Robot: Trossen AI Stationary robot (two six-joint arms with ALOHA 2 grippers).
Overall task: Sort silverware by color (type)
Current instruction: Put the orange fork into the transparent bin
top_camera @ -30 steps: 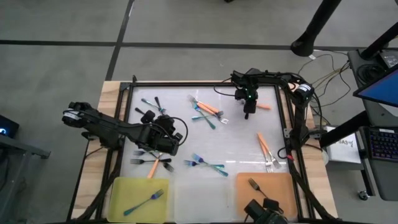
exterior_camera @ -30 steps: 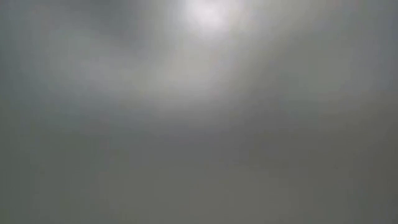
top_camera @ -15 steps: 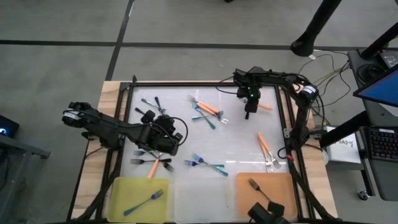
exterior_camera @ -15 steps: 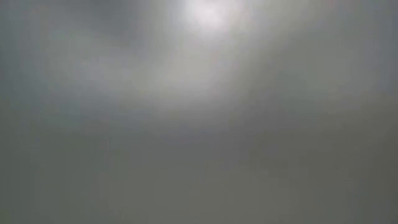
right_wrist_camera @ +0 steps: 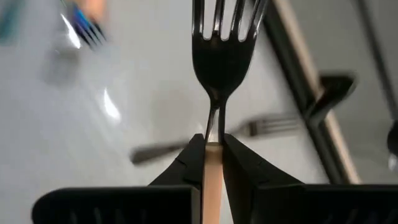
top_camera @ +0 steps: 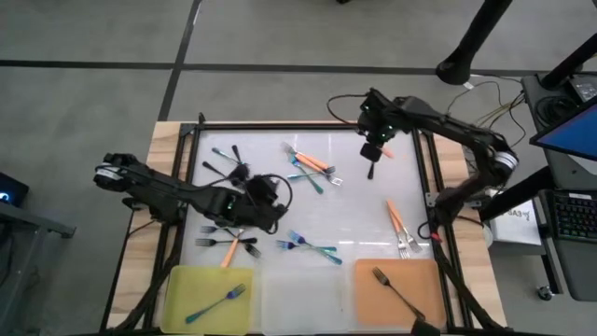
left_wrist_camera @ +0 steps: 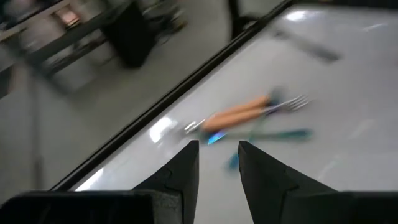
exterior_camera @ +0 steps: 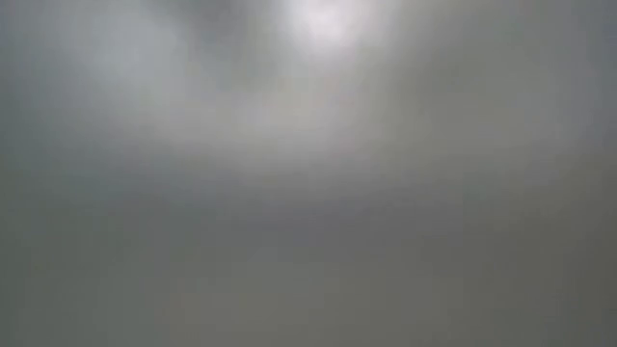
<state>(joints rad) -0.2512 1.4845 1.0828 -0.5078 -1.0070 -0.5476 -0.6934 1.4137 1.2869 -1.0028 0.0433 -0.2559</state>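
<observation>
Forks lie scattered on the white table: orange-handled ones, blue-teal ones and dark ones. Above the table's far right part, my right gripper is shut on an orange-handled fork with silver tines. At the left middle, my left gripper is open with nothing between its fingers. It points toward an orange-handled fork and teal forks lying together. The low view shows only grey blur. My right gripper pinches the fork between its two fingers at the end of the orange handle, where it meets the silver neck. The fingers slant steeply down and stand across the fork. The tines stick out to the side of the fingertips, and the fork is lifted clear of the table.
Along the near edge stand a yellow tray with a blue fork, a clear tray, and an orange tray with a dark fork. A black frame borders the table. Cables hang at the right.
My right gripper has risen from the table and gone toward the far edge. It has taken along the orange-handled fork, which lay flat on the table and now is held clear, about level. My left gripper has turned at the wrist and shifted slightly toward the table's right.
</observation>
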